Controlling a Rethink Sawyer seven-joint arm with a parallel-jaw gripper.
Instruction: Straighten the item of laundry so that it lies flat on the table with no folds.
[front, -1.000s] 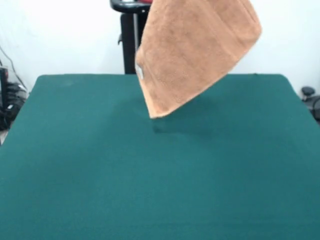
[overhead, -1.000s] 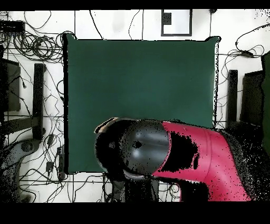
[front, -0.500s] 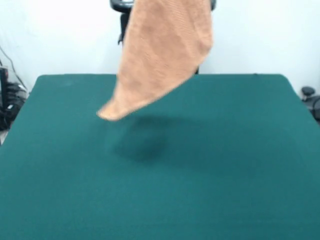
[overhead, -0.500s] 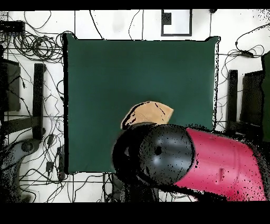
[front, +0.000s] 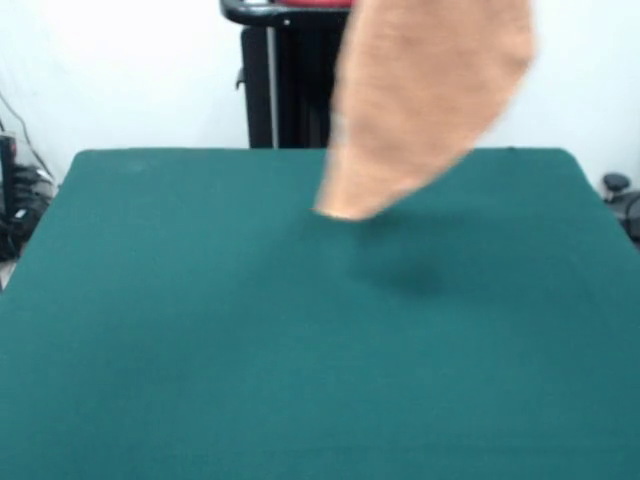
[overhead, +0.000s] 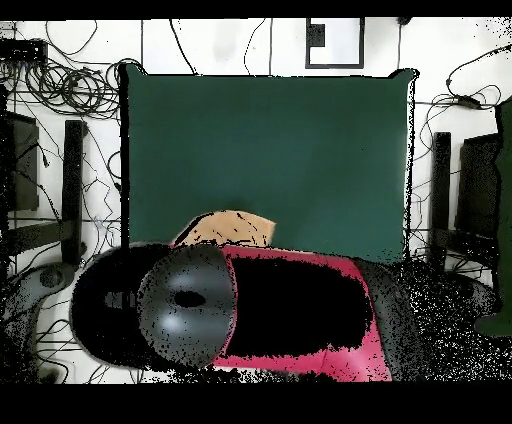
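Fingers are hidden from where I stand: in the front view the towel runs up out of the top of the picture, and whatever grips it lies above that edge. From overhead the red and black arm covers the spot entirely. So I cannot tell how the gripper is set, only that the cloth hangs from something up there and is plainly carried, since it does not rest on anything.

What matters for the coming move is how the cloth hangs against the table. It dangles clear of the green top, its long axis running from the upper right down to a lower tip at the left, tilted rather than plumb. That tip is blurred and floats above the far half of the table, with a soft shadow on the felt below and slightly to the right of it. Overhead, only a small orange corner peeks out past the arm, well in from the table's edge nearest the robot's base.

Nothing is flat yet, I judge; the whole towel is airborne, and laying it out would need that low tip brought down to the felt first.
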